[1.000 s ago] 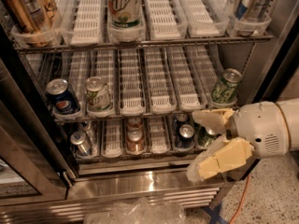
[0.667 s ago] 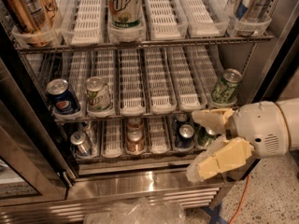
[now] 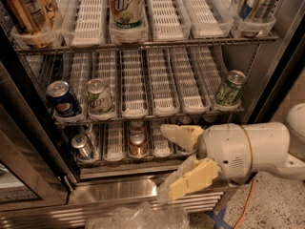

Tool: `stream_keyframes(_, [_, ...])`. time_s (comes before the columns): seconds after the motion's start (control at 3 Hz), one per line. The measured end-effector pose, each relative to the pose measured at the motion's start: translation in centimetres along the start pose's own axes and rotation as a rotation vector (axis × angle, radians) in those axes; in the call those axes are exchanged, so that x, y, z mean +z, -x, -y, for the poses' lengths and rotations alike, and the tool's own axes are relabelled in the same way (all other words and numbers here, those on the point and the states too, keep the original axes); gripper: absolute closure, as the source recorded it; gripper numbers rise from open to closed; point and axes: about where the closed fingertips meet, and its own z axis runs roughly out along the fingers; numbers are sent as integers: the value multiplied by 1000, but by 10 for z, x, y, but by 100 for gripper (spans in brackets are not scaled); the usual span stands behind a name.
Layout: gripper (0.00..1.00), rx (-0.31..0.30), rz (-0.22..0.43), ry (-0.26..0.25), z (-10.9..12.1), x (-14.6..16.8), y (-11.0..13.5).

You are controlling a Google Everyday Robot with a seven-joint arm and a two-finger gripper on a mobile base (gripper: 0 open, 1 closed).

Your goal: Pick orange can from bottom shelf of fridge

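The orange can [image 3: 137, 145] stands upright in a middle lane of the bottom shelf [image 3: 113, 146] of the fridge [image 3: 112, 190], with a second similar can [image 3: 137, 126] close behind it. My gripper [image 3: 164, 161] is open, just right of the orange can and in front of the shelf's front edge. Its upper finger [image 3: 182, 134] reaches over the lanes to the can's right. Its lower finger [image 3: 190, 180] hangs over the steel sill. Neither finger touches the can. The gripper hides the lanes further right.
A silver can [image 3: 82, 147] stands at the bottom shelf's left. The middle shelf holds a blue Pepsi can [image 3: 63, 99], a pale green can [image 3: 100, 96] and a green can [image 3: 229, 87]. The door frame [image 3: 24, 175] is at left. Crumpled plastic [image 3: 138, 217] lies below.
My gripper has moved left along the front of the bottom shelf, toward the orange can, and now covers the dark cans seen earlier at its left. The cans have not moved.
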Motion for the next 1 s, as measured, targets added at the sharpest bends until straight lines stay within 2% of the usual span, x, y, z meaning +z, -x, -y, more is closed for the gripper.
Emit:
stream_keyframes(0.33, [0, -18, 7, 20, -6, 8, 5])
stream_keyframes(0.67, [0, -18, 4, -8, -6, 8, 4])
stream_keyframes(1.0, [0, -42, 61, -79, -7, 26, 2])
